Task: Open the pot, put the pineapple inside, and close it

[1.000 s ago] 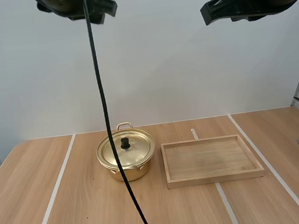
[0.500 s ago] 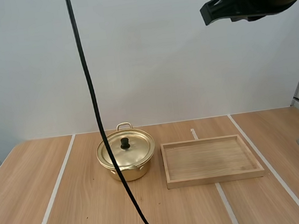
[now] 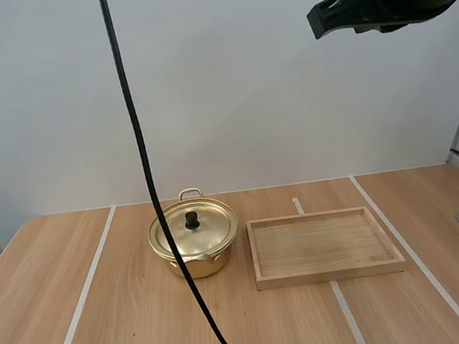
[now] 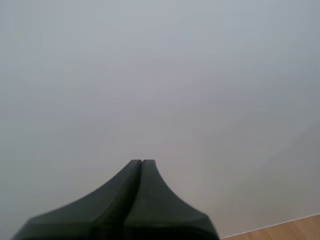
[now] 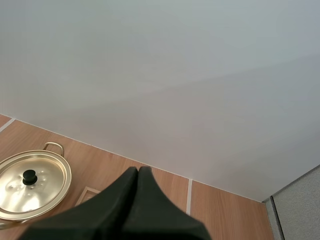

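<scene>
Two hands hang high above the desk (image 3: 130, 316), left hand (image 4: 142, 162) and right hand (image 5: 138, 170) each closed on nothing, seemingly parked; the lidded gold pot (image 3: 197, 263) waits unopened just beside a wooden tray (image 3: 332, 274).

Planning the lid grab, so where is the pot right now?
In the high view the lidded gold pot stands on the table left of centre, just left of the wooden tray.
</scene>
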